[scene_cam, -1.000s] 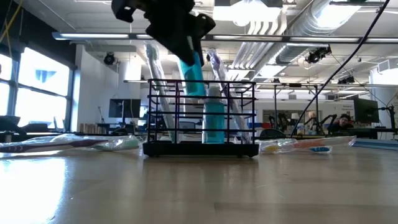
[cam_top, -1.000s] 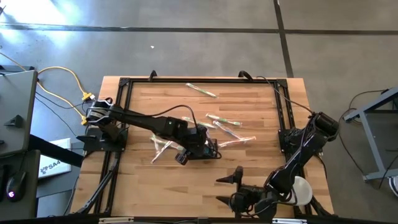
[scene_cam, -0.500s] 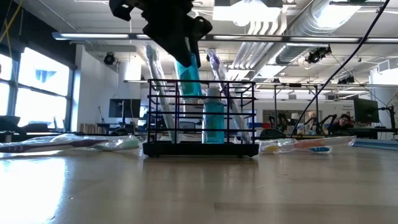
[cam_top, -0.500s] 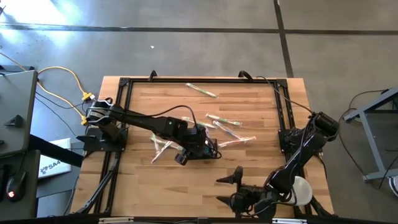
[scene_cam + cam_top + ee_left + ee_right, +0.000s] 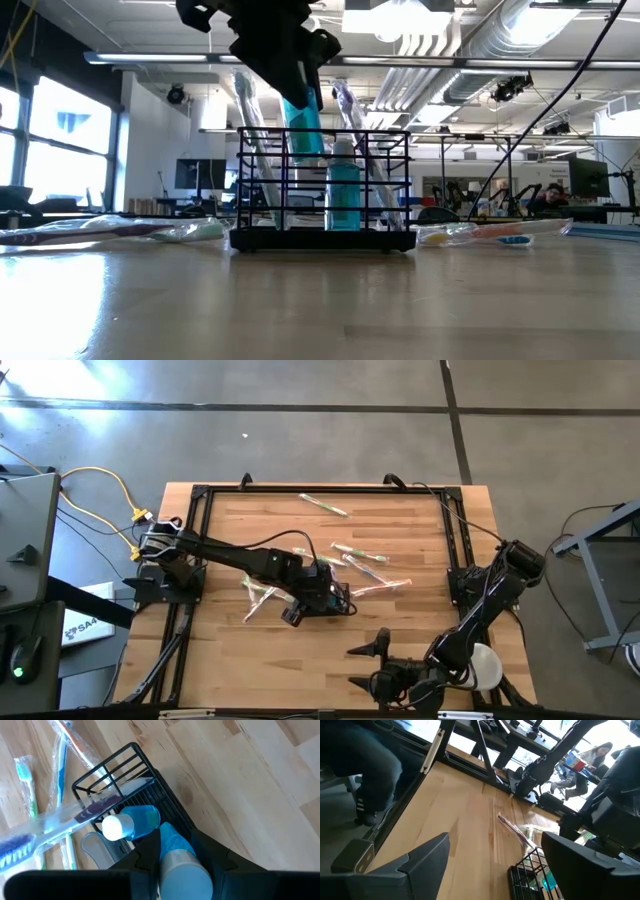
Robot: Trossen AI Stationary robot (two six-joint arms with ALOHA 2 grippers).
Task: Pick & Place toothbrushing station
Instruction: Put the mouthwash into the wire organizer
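Black wire caddy [image 5: 322, 190] sits mid-table. Left gripper [image 5: 176, 851] above it, fingers clamped on teal tube [image 5: 303, 120], lower end entering caddy. Step: insertion. Next, likely: lower tube straight, then release. Right gripper [image 5: 372, 665] idles wide open, table's near edge.

Grey concrete floor [image 5: 300, 430] surrounds the wooden table [image 5: 240, 650]. Tall windows [image 5: 55, 135] brighten one side; exposed ducts [image 5: 500, 45] and ceiling lights [image 5: 400, 20] run overhead, desks beyond.

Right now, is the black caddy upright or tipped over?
Upright. The toothbrushing station sits flat on the table, its wire sides vertical, with toothbrushes and a blue tube standing inside.
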